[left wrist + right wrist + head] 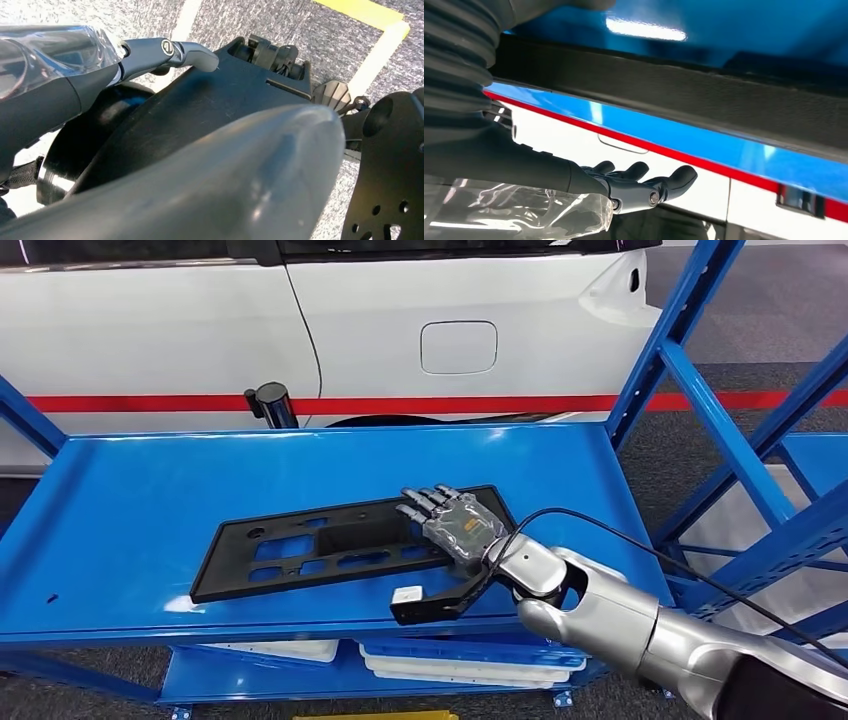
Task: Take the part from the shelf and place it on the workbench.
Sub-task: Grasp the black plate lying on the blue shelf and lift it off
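From the head view we see our right hand (pixel 455 523) lying flat on the right end of the black plastic panel (pixel 340 545), fingers stretched toward 10 o'clock and holding nothing. The panel lies flat on the blue shelf (pixel 130 500). A white car (pixel 400 320) stands behind at 12 o'clock.

At the left wrist, our left hand (pixel 165 52) hangs above the grey floor (pixel 280 25); we cannot tell if it is open.

At the right wrist, the fingers (pixel 644 182) are spread wide beside the panel's dark edge (pixel 674 95).
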You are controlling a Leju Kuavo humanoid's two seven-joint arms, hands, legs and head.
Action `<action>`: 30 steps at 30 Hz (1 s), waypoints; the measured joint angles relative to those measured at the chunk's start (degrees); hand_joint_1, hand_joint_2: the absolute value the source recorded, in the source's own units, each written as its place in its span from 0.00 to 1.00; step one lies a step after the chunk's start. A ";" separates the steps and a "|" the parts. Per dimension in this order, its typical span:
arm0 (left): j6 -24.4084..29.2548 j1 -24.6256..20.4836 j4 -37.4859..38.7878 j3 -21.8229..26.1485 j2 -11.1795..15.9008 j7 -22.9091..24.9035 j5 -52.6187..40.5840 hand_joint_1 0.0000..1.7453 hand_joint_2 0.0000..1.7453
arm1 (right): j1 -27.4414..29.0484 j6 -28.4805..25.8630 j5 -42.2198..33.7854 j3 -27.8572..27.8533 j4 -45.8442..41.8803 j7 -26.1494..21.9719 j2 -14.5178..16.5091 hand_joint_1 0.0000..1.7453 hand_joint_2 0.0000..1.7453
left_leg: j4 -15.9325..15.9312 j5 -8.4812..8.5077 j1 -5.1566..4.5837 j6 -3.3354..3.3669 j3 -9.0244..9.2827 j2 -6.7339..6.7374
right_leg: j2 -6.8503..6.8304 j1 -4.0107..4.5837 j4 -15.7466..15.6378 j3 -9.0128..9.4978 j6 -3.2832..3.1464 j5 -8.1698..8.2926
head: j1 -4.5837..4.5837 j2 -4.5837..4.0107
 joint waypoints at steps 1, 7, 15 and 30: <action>0.00 0.00 0.02 0.00 -0.10 0.01 0.01 0.00 0.00 | -0.23 0.50 -0.23 0.02 0.23 0.11 -0.27 0.79 1.00 | -0.17 0.17 0.04 0.40 0.10 0.01 | -0.04 -0.09 0.75 -0.27 0.31 -0.58 | 0.01 0.00; 0.16 -0.01 0.09 0.00 -0.40 0.03 0.33 0.00 0.00 | -0.95 2.57 -1.47 0.49 1.65 0.45 -1.45 1.00 1.00 | -0.43 0.52 -0.06 1.40 0.12 0.05 | -0.14 -0.17 17.58 -8.07 1.00 -7.64 | 0.05 0.00; 1.19 -0.19 0.27 0.00 -0.91 0.80 0.68 0.00 0.00 | -2.96 1.83 -2.07 0.98 2.17 -0.16 -1.72 1.00 1.00 | -0.21 0.27 -0.39 0.02 0.23 -0.20 | -0.18 0.13 -0.13 0.63 -0.61 -0.17 | -0.02 0.00; 1.80 -0.67 0.54 0.02 -0.71 0.86 1.20 0.00 0.00 | -2.72 -9.82 -18.02 0.18 -1.63 -6.59 -0.62 1.00 1.00 | 0.11 0.21 0.16 -0.43 -0.46 -0.14 | -0.17 -0.02 -0.24 -0.23 -0.05 0.36 | -0.25 0.00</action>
